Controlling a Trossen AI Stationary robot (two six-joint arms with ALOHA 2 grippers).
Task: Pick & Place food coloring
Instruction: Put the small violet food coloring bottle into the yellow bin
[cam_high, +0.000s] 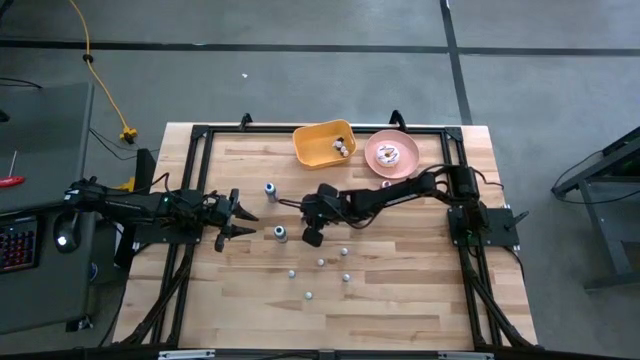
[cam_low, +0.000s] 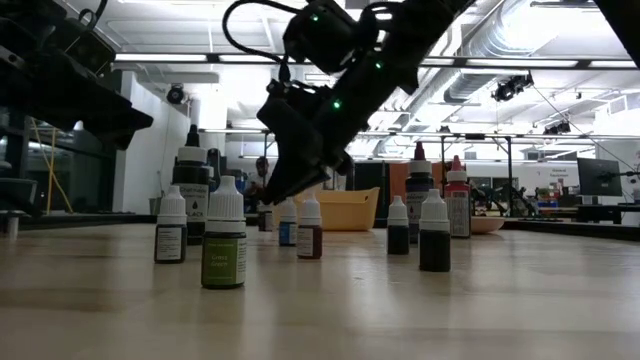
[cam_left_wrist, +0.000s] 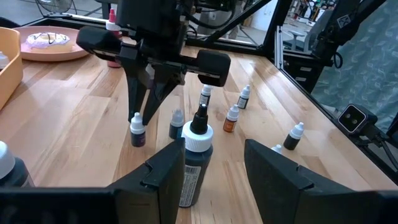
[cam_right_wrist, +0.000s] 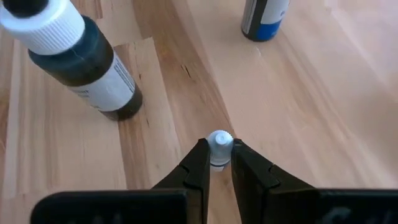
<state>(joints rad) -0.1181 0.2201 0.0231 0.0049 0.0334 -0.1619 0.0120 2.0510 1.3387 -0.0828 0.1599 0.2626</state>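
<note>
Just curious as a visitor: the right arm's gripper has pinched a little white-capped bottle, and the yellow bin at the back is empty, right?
Not quite. The right gripper does pinch a small bottle by its white cap, but the high view shows the yellow bin already holds some small items.

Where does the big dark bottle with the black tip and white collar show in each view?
High view: left of centre, between the two arms' tips.
Low view: tall bottle at the left, behind smaller ones.
Left wrist view: bottom centre, in front of that arm's own fingers.
Right wrist view: top left corner.
Shared landmark: the right tool, shut on a small white-capped bottle, beside it in every view.
</note>
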